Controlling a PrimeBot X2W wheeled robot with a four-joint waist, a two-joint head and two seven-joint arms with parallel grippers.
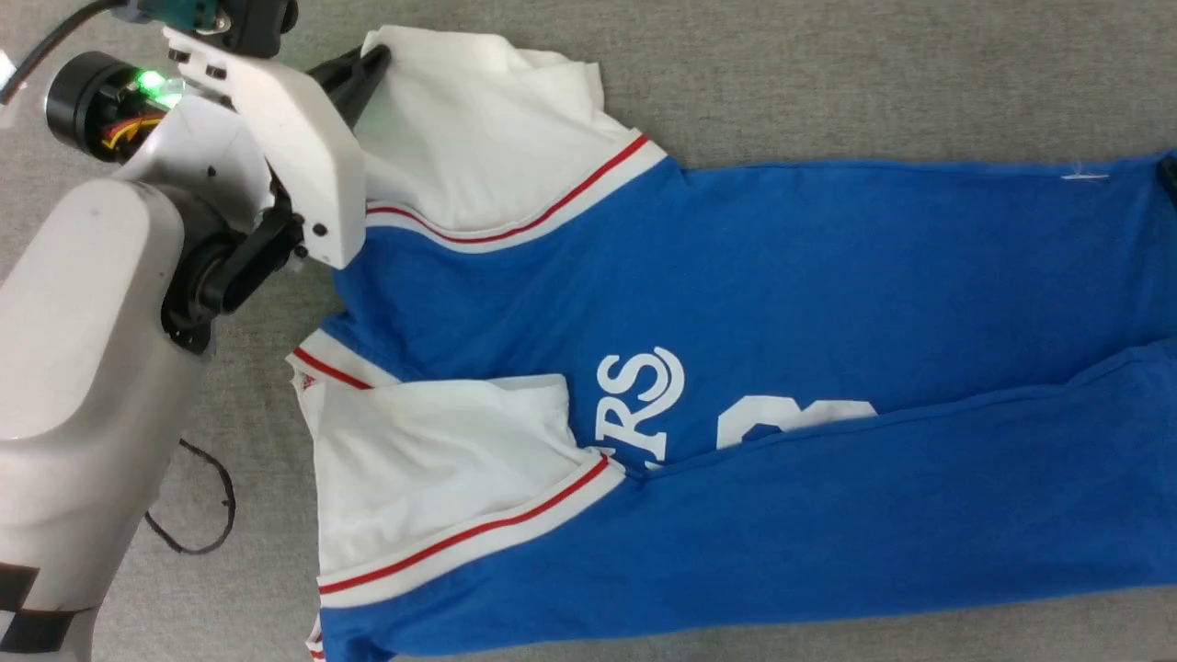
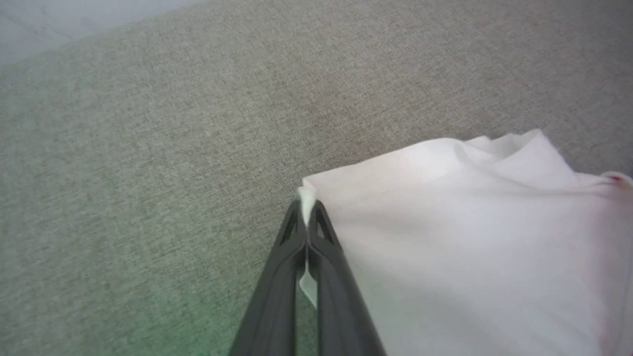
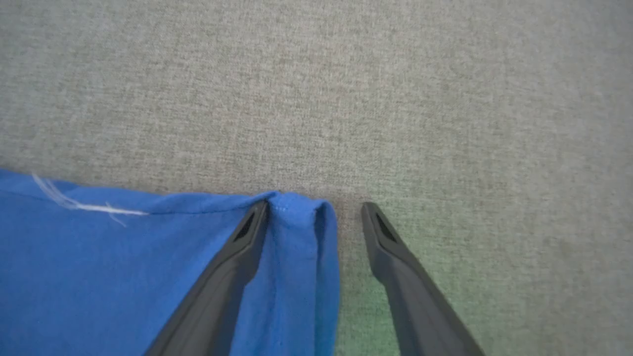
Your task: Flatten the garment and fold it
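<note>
The left gripper (image 2: 307, 210) is pinching a white sleeve corner of the garment (image 1: 828, 276); the right gripper (image 3: 315, 210) is straddling its blue corner, fingers spread.

Head cam sits up high and looks almost straight down on the garment (image 1: 828, 276). Most of it is in frame, with the left gripper (image 1: 372, 64) poking in at 11 o'clock.

Left wrist cam is way closer. It skims low over the grey woven surface (image 2: 148, 148) and looks along the left gripper (image 2: 307, 203) at the white sleeve (image 2: 470, 237) at 4 o'clock, the same sleeve the head cam has at 11.

Right wrist cam hangs close too, facing down past the right gripper (image 3: 315, 207). Its loose white thread (image 3: 74, 202) at 9 o'clock sits at 2 o'clock in the head view.
</note>
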